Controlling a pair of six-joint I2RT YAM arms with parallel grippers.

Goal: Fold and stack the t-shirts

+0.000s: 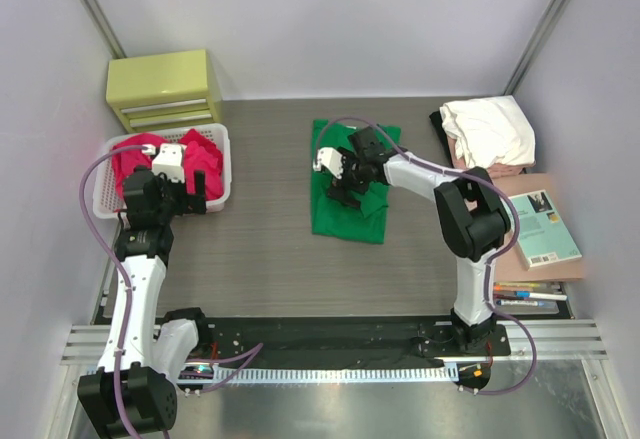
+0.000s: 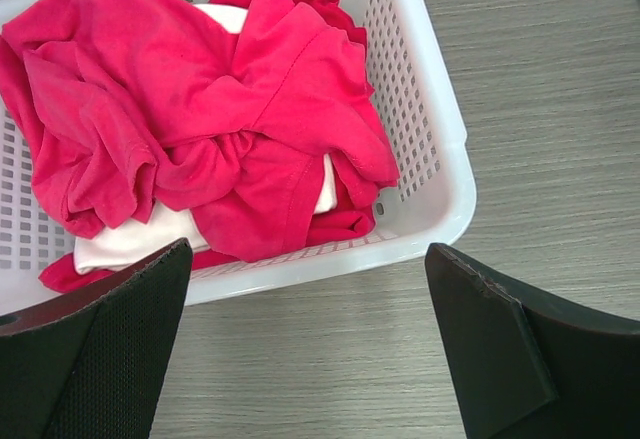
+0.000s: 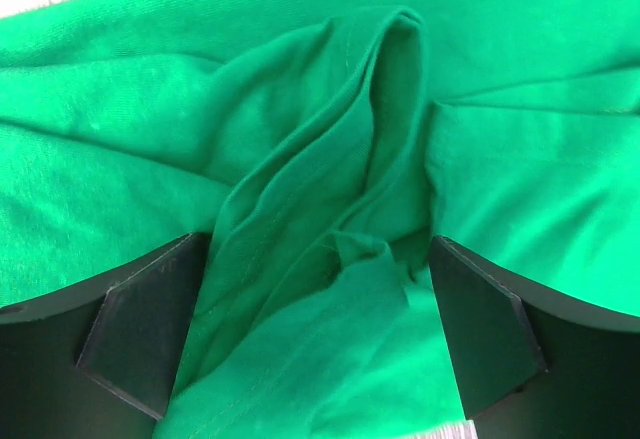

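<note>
Green tee [image 1: 335,221] sits at 12 o'clock, looks floppy and light, right gripper [image 3: 320,289] jaws apart straddling a bunched ridge, left gripper [image 2: 308,259] apart too, I'd grab a flat hem.

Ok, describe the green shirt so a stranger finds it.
On the grey wood-grain table, look to the middle, under the right hand. The bright green cloth t-shirt lies there alone, unlike the red shirts in the white plastic basket.
</note>
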